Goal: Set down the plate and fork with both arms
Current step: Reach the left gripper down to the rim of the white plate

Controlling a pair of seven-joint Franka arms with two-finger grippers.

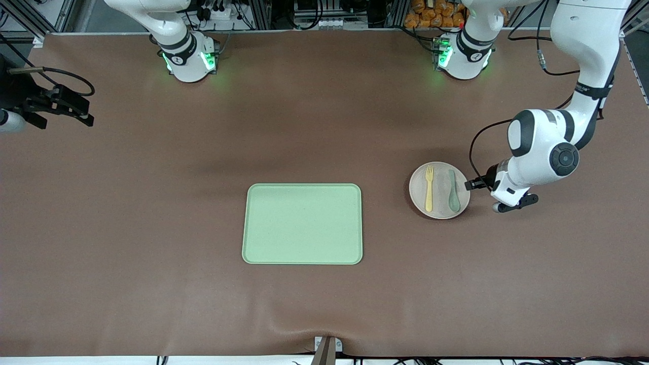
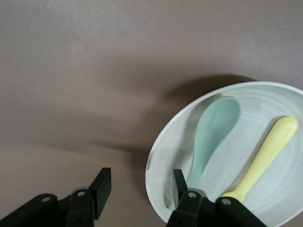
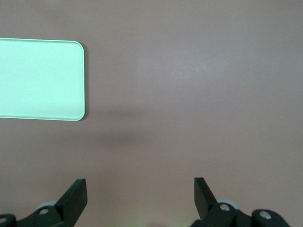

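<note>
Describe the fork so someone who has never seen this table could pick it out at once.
Start at the green tray mid-table, then look toward the left arm's end for the round pale plate. Two utensils lie side by side on it; the fork is the pale yellow one with tines, not the grey-green spoon.

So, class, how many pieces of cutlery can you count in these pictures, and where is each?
2. The fork and the spoon lie side by side on the plate, the spoon toward the left arm's end of the table. Nothing seems to hide more.
</note>
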